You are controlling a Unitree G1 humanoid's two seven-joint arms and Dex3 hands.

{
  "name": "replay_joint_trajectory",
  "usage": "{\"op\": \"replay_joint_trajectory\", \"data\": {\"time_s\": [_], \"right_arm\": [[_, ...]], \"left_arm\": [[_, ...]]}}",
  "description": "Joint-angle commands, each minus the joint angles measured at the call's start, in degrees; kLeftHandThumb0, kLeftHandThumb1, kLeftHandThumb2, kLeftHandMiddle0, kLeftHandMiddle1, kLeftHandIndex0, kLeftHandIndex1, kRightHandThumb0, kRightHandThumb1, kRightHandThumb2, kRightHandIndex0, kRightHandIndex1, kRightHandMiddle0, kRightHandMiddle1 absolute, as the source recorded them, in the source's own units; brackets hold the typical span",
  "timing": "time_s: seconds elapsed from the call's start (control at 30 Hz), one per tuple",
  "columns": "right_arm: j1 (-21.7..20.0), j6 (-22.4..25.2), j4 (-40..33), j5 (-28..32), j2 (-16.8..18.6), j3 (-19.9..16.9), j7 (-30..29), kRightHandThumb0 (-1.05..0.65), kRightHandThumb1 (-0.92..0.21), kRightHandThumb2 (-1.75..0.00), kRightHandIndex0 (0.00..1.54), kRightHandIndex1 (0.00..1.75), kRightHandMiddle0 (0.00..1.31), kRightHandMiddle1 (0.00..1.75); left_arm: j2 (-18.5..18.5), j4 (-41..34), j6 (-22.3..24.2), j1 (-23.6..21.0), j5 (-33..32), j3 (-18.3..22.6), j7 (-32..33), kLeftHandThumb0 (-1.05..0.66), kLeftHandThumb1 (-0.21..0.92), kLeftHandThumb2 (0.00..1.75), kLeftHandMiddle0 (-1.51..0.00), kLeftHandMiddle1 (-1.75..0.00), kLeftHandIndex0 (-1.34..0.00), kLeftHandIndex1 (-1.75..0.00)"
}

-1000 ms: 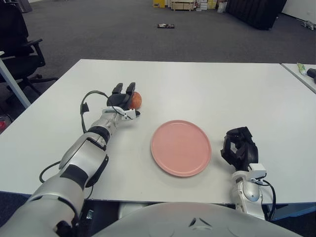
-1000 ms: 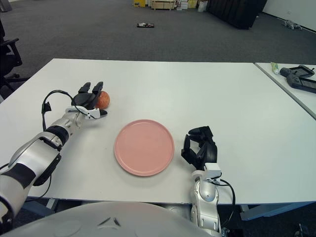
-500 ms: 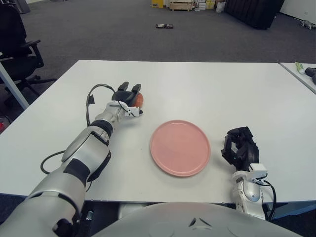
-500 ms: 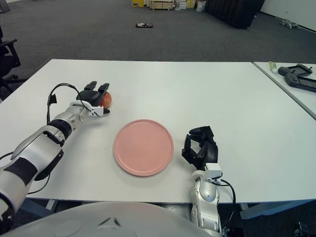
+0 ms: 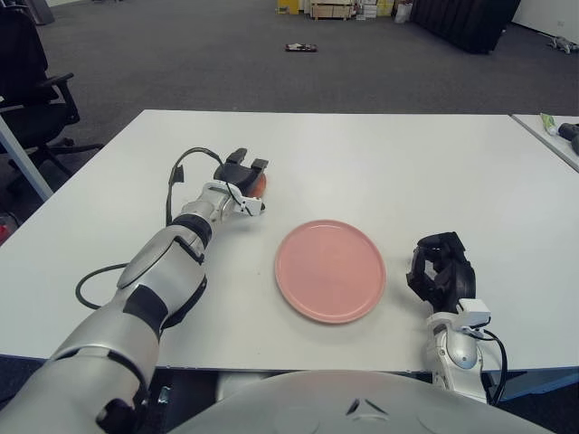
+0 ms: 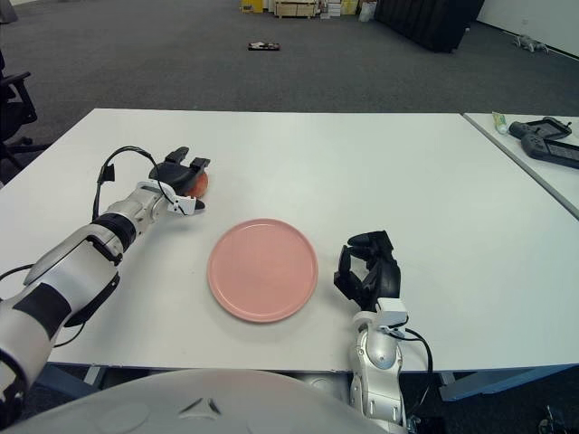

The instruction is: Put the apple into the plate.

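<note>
A red apple point(image 5: 259, 184) sits on the white table point(image 5: 380, 163), left of centre and mostly covered by my left hand point(image 5: 239, 179). The hand's dark fingers stretch straight over the apple's top and its thumb lies at the near side, so the hand cups the fruit without closing on it. An empty pink plate point(image 5: 330, 270) lies to the right of the apple and nearer to me. My right hand point(image 5: 438, 269) shows to the right of the plate near the front edge, its fingers curled and holding nothing.
A black cable point(image 5: 181, 176) loops above my left wrist. A second table at the right carries a dark controller point(image 6: 545, 140) and a green tube point(image 6: 500, 120). An office chair point(image 5: 36, 86) stands off the table's left side.
My left hand has slid right and forward, from beside the apple to over it, and its fingers have tipped down across the top. The apple has shifted slightly right; plate and right hand have not moved.
</note>
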Motion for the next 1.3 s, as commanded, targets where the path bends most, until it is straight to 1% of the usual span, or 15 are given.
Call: {"op": "replay_joint_trajectory", "data": {"time_s": [0.0, 0.1, 0.27, 0.5, 0.63, 0.7, 0.73, 0.8, 0.83, 0.9, 0.97, 1.0, 1.13, 1.2, 1.27], "right_arm": [[-0.36, 0.08, -0.84, -0.02, 0.19, -0.1, -0.36, -0.39, -0.64, -0.91, 0.75, 1.75, 0.36, 1.75], [-0.36, -0.25, -0.75, -0.21, 0.23, -0.03, -0.53, -0.39, -0.65, -0.91, 0.75, 1.75, 0.36, 1.75], [-0.34, -0.63, -0.69, -0.12, 0.22, -0.03, -0.44, -0.39, -0.65, -0.91, 0.76, 1.75, 0.36, 1.75], [-0.16, -0.94, -0.97, 0.45, 0.14, -0.06, 0.11, -0.39, -0.64, -0.91, 0.77, 1.75, 0.37, 1.75], [0.0, -0.48, -1.24, 0.57, 0.08, -0.28, 0.1, -0.39, -0.64, -0.92, 0.77, 1.75, 0.37, 1.75], [-0.02, -0.32, -1.23, 0.6, 0.08, -0.39, 0.02, -0.39, -0.64, -0.92, 0.76, 1.75, 0.37, 1.75], [-0.04, -0.3, -1.19, 0.61, 0.08, -0.44, -0.03, -0.39, -0.64, -0.92, 0.76, 1.75, 0.37, 1.75], [-0.13, -0.33, -1.0, 0.6, 0.09, -0.57, -0.18, -0.39, -0.64, -0.92, 0.76, 1.75, 0.37, 1.75], [-0.2, -0.34, -0.88, 0.58, 0.1, -0.64, -0.28, -0.39, -0.64, -0.92, 0.76, 1.75, 0.37, 1.75], [-0.29, -0.36, -0.73, 0.57, 0.16, -0.76, -0.43, -0.39, -0.64, -0.92, 0.75, 1.75, 0.37, 1.75], [-0.33, -0.3, -0.69, 0.71, 0.26, -0.85, -0.48, -0.39, -0.64, -0.92, 0.75, 1.75, 0.37, 1.75], [-0.34, -0.26, -0.7, 0.77, 0.31, -0.86, -0.49, -0.39, -0.64, -0.92, 0.75, 1.75, 0.37, 1.75], [-0.27, -0.16, -1.06, 0.84, 0.51, -0.7, -0.5, -0.39, -0.64, -0.92, 0.75, 1.75, 0.37, 1.75], [-0.31, -0.58, -0.96, 1.08, 0.45, -0.64, -0.18, -0.39, -0.64, -0.92, 0.76, 1.75, 0.37, 1.75], [-0.32, -0.83, -0.9, 1.29, 0.34, -0.64, 0.07, -0.39, -0.64, -0.92, 0.76, 1.75, 0.37, 1.75]], "left_arm": [[-0.73, 1.54, -0.88, 2.41, 1.53, -1.65, -0.4, -0.98, 0.92, 0.41, 0.0, 0.0, 0.0, -0.5], [-1.0, 1.63, -1.11, 2.56, 1.42, -1.77, 0.7, -0.95, 0.92, 0.39, 0.0, 0.0, 0.0, -0.42], [-1.35, 1.86, -1.3, 2.84, 0.96, -1.65, 1.37, -0.9, 0.91, 0.37, 0.0, 0.0, 0.0, -0.42], [-1.82, 2.03, -2.03, 3.62, 0.31, -1.09, 2.56, -0.83, 0.88, 0.38, 0.0, 0.0, 0.0, -0.52], [-1.75, 2.21, -2.99, 4.57, -1.13, 0.39, 2.85, -0.78, 0.76, 0.54, -0.05, -0.09, 0.0, -0.67], [-1.6, 2.41, -3.17, 5.15, -1.82, 1.08, 2.76, -0.73, 0.68, 0.66, -0.02, -0.45, 0.0, -0.8], [-1.57, 2.44, -3.28, 5.29, -2.11, 1.34, 2.71, -0.73, 0.66, 0.67, -0.02, -0.51, 0.0, -0.82], [-1.65, 2.34, -3.64, 5.27, -2.64, 1.81, 2.77, -0.7, 0.62, 0.73, -0.01, -0.78, 0.0, -1.0], [-1.7, 2.28, -3.85, 5.24, -2.88, 2.06, 2.84, -0.68, 0.6, 0.74, -0.03, -0.89, 0.0, -1.14], [-1.69, 2.22, -4.32, 5.34, -3.19, 2.43, 3.22, -0.62, 0.51, 0.88, -0.05, -1.25, -0.01, -1.49], [-1.61, 2.2, -4.81, 5.5, -3.53, 2.75, 3.49, -0.58, 0.47, 0.94, -0.08, -1.42, -0.07, -1.62], [-1.58, 2.21, -4.98, 5.54, -3.67, 2.88, 3.52, -0.52, 0.49, 0.98, -0.12, -1.53, -0.21, -1.66], [-1.52, 2.27, -5.29, 5.6, -3.87, 3.15, 3.61, -0.45, 0.49, 1.06, -0.23, -1.69, -0.4, -1.72], [-1.46, 2.29, -5.26, 5.66, -3.67, 3.12, 3.99, -0.19, 0.39, 1.15, -0.5, -1.54, -0.44, -1.74], [-1.41, 2.31, -5.23, 5.7, -3.5, 3.04, 4.26, -0.1, 0.33, 1.21, -0.61, -1.5, -0.46, -1.74]]}}
